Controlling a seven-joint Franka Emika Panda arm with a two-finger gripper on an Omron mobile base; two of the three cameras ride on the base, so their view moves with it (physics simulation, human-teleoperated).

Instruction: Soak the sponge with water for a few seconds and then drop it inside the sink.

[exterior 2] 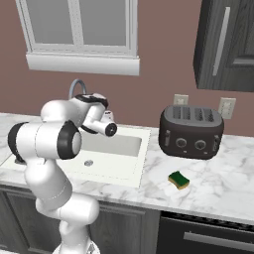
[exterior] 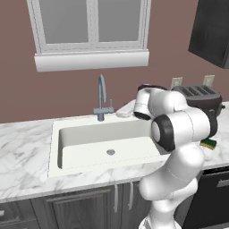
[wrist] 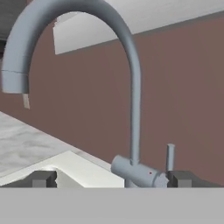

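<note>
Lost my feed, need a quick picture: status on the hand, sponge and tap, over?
Hand open, empty, at the tap. Sponge on the counter near the toaster, untouched. No water running. Path clear.

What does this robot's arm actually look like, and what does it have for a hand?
The arm is a chain of smooth, rounded glossy white segments, with dark rings and round dark caps at the joints. No loose cables show on it. Its gripper ends in two small, blocky dark grey finger tips.
</note>
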